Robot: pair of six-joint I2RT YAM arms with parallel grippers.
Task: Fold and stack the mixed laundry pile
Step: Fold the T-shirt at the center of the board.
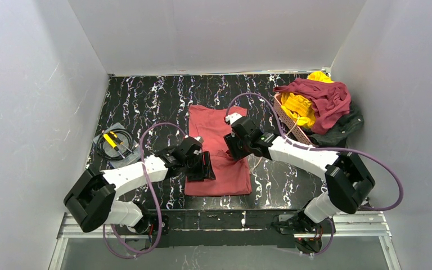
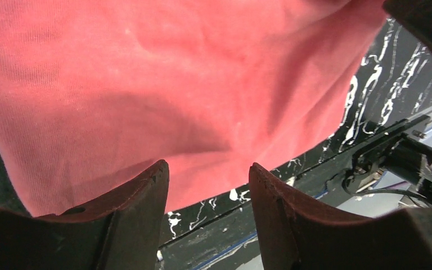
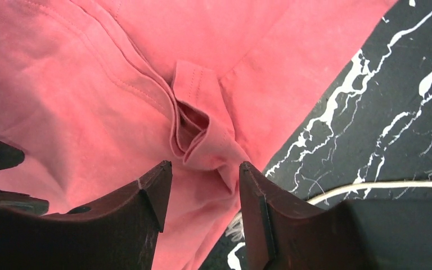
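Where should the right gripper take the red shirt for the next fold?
The bunched fold at the right edge of the shirt, coming down at a slant from above. The rest lies flat on the table, but that ridge stands up just under the open right gripper, so its jaws could likely straddle it.

I am observing a pink lattice basket (image 1: 290, 125) sitting on the right of the marbled surface (image 1: 146, 101), and yellow-handled tools (image 1: 114, 143) lying at its left.
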